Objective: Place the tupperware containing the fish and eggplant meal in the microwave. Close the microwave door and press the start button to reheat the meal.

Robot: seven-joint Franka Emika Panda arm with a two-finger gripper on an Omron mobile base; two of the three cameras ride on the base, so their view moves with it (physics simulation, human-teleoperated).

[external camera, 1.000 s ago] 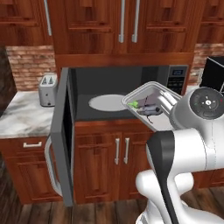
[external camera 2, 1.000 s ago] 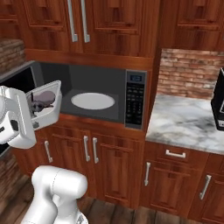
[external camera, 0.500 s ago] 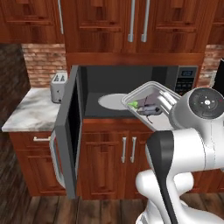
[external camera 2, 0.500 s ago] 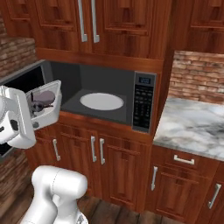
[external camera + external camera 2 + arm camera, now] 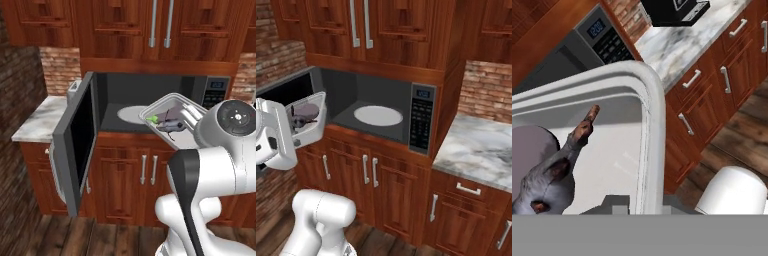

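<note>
From the open microwave door (image 5: 75, 145) across to the tupperware (image 5: 172, 117), held up just outside the microwave (image 5: 150, 100), I think my gripper is pinching its thin, bendy rim, though it's hidden, so the light tray could tip and spill the fish and eggplant meal (image 5: 167, 122).

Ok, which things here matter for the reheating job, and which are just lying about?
Job:
- tupperware, held up in the claw
- fish and eggplant meal inside it
- microwave, cavity open
- microwave door, swung wide
- keypad strip

Just about:
- toaster
- black appliance on the marble counter
- upper cabinets
</note>
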